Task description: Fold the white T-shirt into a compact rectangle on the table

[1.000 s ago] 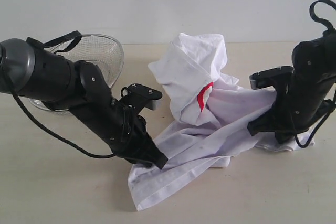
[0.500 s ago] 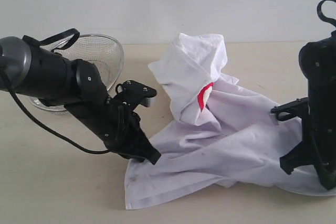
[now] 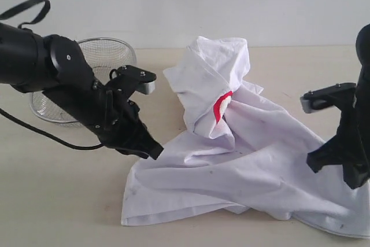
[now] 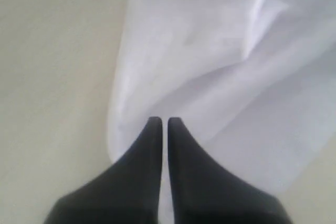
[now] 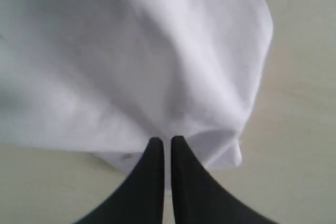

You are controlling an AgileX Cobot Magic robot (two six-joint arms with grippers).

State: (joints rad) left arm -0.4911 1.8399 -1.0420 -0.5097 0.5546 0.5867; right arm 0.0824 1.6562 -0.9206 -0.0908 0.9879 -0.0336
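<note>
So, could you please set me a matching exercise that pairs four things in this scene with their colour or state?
Things:
1 white T-shirt
2 basket
3 left gripper
4 table

Colour or state:
A pale beige, flat
B jaws shut above the shirt
C silver, round
D crumpled, humped in the middle

Pairs: 1-D, 2-C, 3-B, 4-A

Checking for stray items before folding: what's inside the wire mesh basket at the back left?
The visible part of the mesh basket looks empty; only bare wire shows. The left arm covers its near side and part of the bottom, so anything there is hidden.
</note>
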